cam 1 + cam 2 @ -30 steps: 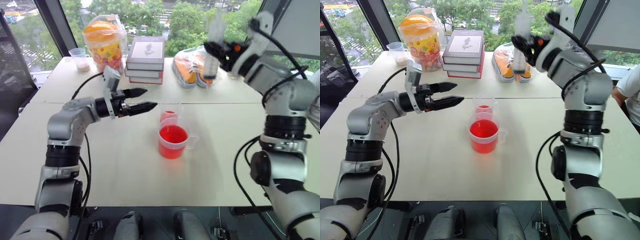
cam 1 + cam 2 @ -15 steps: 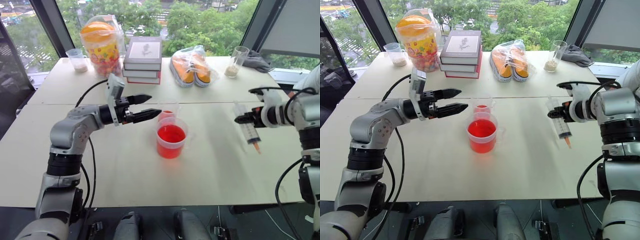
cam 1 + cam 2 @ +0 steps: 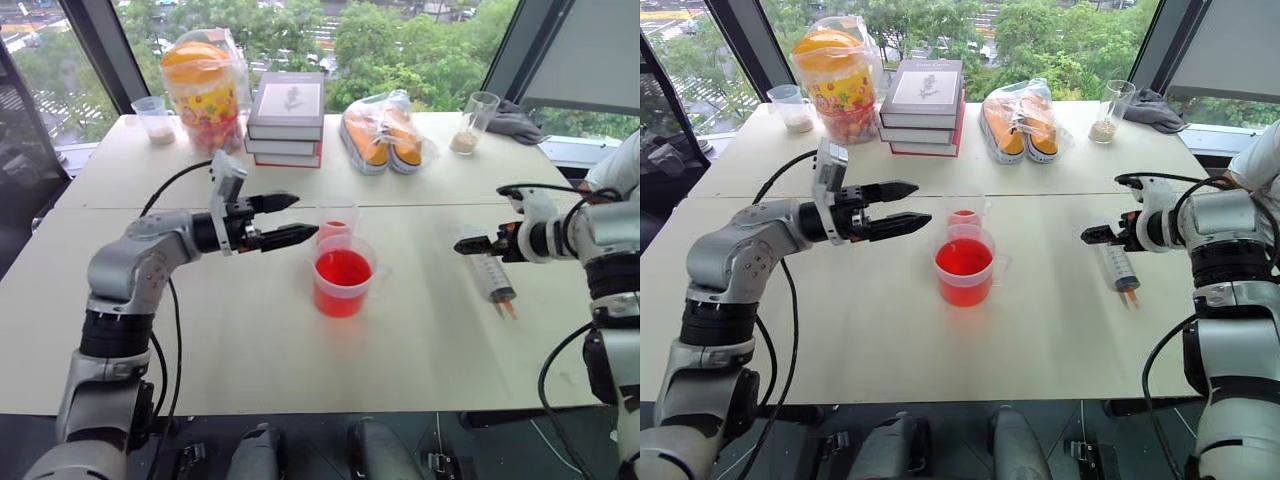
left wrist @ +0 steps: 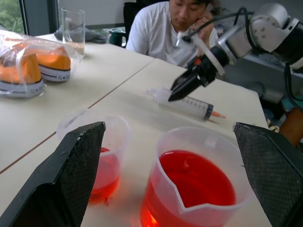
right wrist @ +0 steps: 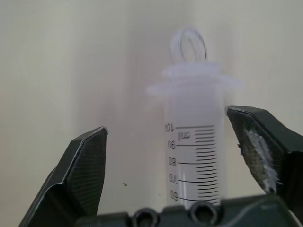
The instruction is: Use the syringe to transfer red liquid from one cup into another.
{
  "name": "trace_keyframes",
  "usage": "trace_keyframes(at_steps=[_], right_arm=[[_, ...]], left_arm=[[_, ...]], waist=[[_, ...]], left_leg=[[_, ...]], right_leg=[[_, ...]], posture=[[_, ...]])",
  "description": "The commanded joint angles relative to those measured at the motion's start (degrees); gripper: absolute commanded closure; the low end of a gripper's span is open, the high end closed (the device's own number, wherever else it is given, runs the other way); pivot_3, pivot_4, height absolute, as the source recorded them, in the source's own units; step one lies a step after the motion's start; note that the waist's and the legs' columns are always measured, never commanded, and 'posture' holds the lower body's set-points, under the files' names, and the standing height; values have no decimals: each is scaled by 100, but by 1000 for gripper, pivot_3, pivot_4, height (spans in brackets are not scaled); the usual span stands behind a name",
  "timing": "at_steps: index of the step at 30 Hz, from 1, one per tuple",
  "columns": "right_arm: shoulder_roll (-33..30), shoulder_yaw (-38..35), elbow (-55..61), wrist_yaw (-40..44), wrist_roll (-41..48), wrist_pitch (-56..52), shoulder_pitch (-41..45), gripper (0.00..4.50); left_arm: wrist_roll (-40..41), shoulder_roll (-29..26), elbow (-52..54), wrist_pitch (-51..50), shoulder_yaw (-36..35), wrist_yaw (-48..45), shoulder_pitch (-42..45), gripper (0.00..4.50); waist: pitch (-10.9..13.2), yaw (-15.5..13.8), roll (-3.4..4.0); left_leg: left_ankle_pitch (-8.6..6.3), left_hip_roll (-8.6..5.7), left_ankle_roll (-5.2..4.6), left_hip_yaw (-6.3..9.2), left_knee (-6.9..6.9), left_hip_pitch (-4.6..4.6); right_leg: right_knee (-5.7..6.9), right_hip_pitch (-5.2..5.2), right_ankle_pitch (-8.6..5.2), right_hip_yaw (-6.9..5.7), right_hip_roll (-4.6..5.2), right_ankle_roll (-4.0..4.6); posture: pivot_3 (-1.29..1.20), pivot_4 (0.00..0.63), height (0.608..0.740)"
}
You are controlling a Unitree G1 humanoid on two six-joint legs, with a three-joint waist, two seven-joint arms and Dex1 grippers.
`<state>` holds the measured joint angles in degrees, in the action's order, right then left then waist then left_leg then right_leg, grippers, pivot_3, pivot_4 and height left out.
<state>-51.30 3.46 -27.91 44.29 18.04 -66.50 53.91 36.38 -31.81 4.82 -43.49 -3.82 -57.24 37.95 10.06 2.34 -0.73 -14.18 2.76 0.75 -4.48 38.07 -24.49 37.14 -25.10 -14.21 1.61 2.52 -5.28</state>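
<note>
The syringe (image 3: 1121, 266) lies flat on the table (image 3: 1040, 330), well to the right of the wide cup (image 3: 964, 266) and the narrow cup (image 3: 966, 214). The right gripper (image 5: 182, 156) stands wide around its barrel, not clamping it. The left gripper (image 3: 290, 218) is wide and empty beside the cups. The risks: the syringe may roll away, or the left fingers may knock a cup and spill red liquid (image 4: 196, 177).

Both arms were silver-grey metal with black bands at the joints, black cables looping alongside (one trailing over the desk), and the black fingers (image 4: 75, 175) had finely cross-hatched pads.
</note>
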Motion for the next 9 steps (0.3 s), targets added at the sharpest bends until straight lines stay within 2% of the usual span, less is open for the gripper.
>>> trace_keyframes(at_steps=[1, 6, 9], right_arm=[[-383, -689, 1554, 430, 587, -110, -184, 67], [-981, -1964, 3759, 1500, 1877, -220, -1311, 67], [-1230, -2576, 4403, 1614, 2305, -480, -1941, 67]], left_arm=[[255, -250, 318, -125, -277, -17, -24, 0], [417, -535, 436, -312, -346, -33, -84, 0], [536, -670, 509, -415, -414, -26, -122, 0]], waist=[[0, -11, 0], [-1, -47, -2], [0, -121, -2]], left_leg=[[0, 0, 0, 0, -1, 0], [0, 1, 0, 7, -4, 0], [-1, 0, 0, 6, 0, 4]], right_leg=[[0, 0, 0, 0, 0, 0], [-4, 5, -1, -7, 1, -2], [-7, 13, -2, -8, 5, -3]], posture=[[0, 150, 740], [0, 150, 740], [0, 150, 740]])
